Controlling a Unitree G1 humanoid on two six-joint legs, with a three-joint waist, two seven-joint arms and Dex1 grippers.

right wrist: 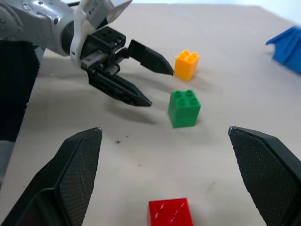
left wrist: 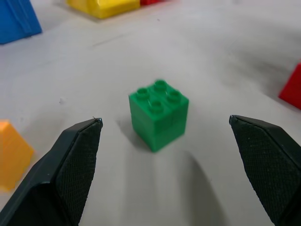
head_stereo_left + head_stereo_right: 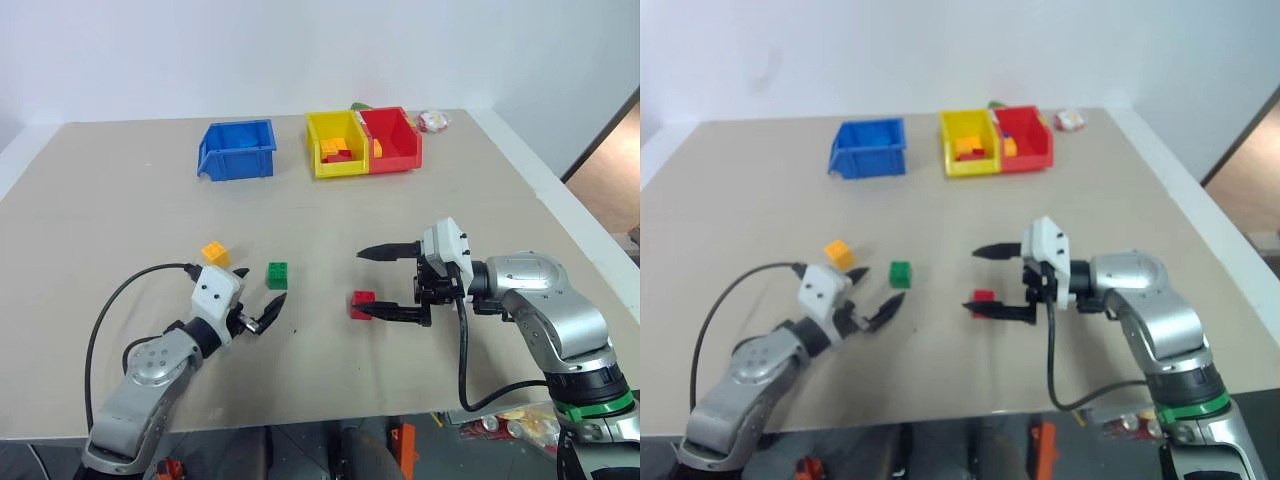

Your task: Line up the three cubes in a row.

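Three cubes lie on the tan table (image 3: 120,200): a yellow-orange cube (image 3: 214,252) on the left, a green cube (image 3: 277,274) in the middle and a red cube (image 3: 362,303) on the right. My left gripper (image 3: 262,285) is open and points at the green cube (image 2: 158,113), which stands just ahead of its fingertips. My right gripper (image 3: 360,283) is open too, pointing left, with the red cube (image 1: 170,212) resting on the table beside its lower finger. The right wrist view also shows the green cube (image 1: 184,108), the yellow-orange cube (image 1: 186,65) and the left gripper (image 1: 161,88).
A blue bin (image 3: 238,150) stands at the back. To its right are a yellow bin (image 3: 318,150) and a red bin (image 3: 400,155) holding heaped bricks. A small white and red object (image 3: 435,121) lies at the far right corner. The table's right edge runs close by my right arm.
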